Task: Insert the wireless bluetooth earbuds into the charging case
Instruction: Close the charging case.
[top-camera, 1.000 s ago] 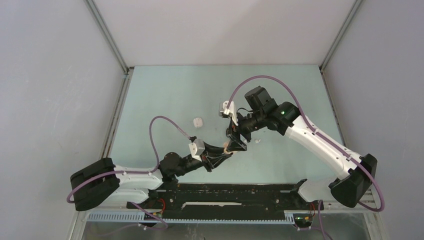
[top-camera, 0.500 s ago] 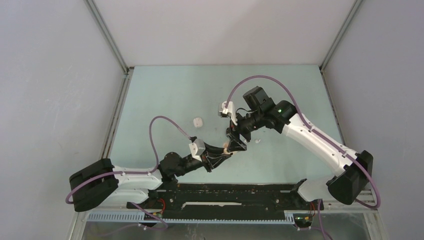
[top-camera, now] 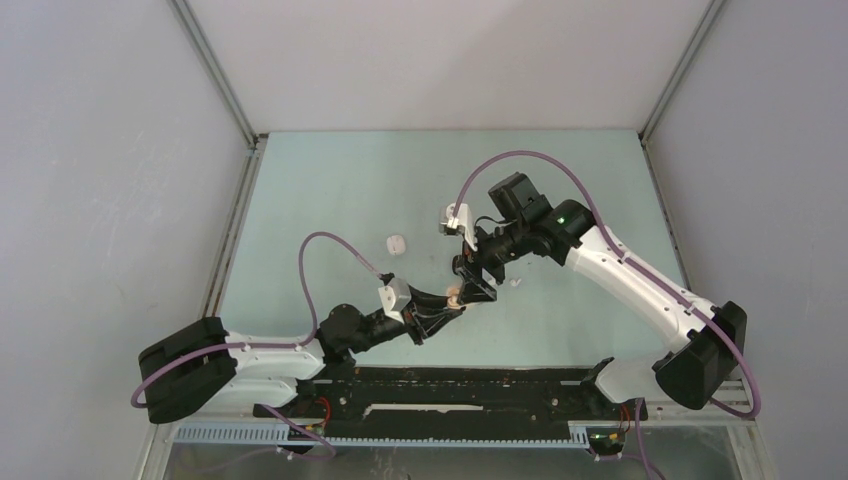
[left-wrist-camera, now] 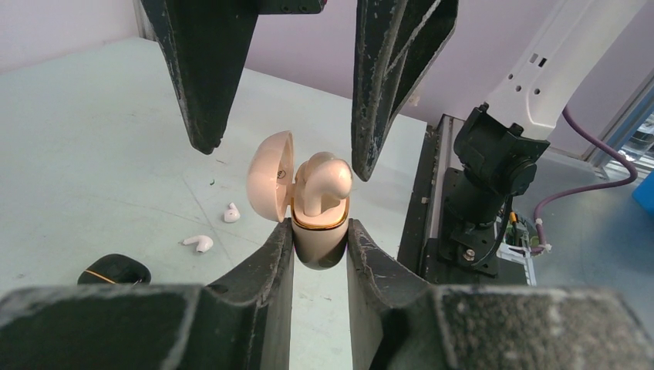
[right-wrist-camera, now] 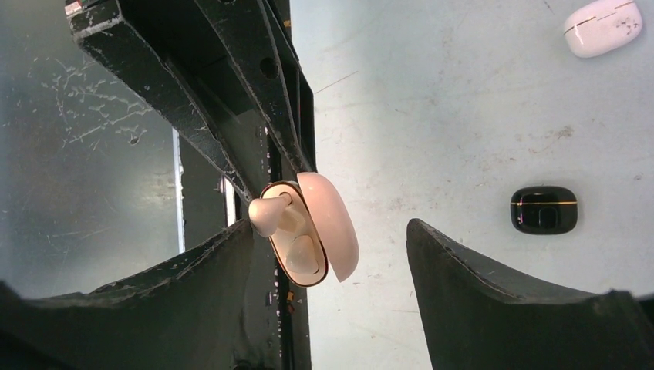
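My left gripper (left-wrist-camera: 320, 229) is shut on the body of a pink charging case (left-wrist-camera: 318, 245) with a gold rim. It holds the case upright off the table, lid swung open to the left. A pink earbud (left-wrist-camera: 324, 181) stands in one socket, its head sticking up above the rim. My right gripper (right-wrist-camera: 328, 231) is open, with one finger on each side of the case (right-wrist-camera: 332, 223) and nothing between its pads. One of its fingers is close beside the raised earbud (right-wrist-camera: 270, 214). Two white earbuds (left-wrist-camera: 231, 212) (left-wrist-camera: 199, 243) lie loose on the table beyond.
A black case (right-wrist-camera: 544, 210) and a white case (right-wrist-camera: 603, 27) lie shut on the green table (top-camera: 340, 190). The white case (top-camera: 396, 244) sits left of the grippers. The black rail (top-camera: 450, 385) runs along the near edge. Grey walls enclose the table.
The right arm has shifted very slightly. Both grippers keep the same opening, and the case stays in the left one.
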You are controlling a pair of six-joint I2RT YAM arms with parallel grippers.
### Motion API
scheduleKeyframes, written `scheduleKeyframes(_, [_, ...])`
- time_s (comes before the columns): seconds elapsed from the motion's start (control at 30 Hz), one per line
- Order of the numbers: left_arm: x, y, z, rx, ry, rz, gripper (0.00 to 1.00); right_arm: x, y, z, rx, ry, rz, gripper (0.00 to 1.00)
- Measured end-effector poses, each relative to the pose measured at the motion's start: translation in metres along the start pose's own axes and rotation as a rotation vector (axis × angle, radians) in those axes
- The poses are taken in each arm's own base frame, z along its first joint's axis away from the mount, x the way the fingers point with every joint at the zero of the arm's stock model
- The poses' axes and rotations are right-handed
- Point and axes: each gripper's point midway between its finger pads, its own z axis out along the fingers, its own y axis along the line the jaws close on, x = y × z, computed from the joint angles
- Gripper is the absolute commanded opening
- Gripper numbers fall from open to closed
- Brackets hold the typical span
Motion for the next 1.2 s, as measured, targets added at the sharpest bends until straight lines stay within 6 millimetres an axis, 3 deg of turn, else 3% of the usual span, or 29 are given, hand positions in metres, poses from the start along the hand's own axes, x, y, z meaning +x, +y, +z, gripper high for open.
scheduleKeyframes(0.3, [-0.003, -0.001, 0.0, 0.005, -0.008, 0.001, 0.0, 0.005, 0.003, -0.001, -0.016, 0.016, -0.013, 0.76])
scheduleKeyframes(0.63, [0.0, -0.002, 0.0, 0.012, 0.001, 0.002, 0.0, -0.002, 0.0, 0.006, -0.046, 0.018, 0.004, 0.76])
scheduleKeyframes(1.2, [0.005, -0.001, -0.001, 0.01, 0.021, 0.013, 0.0, 0.009, 0.0, 0.01, -0.071, 0.065, 0.029, 0.76])
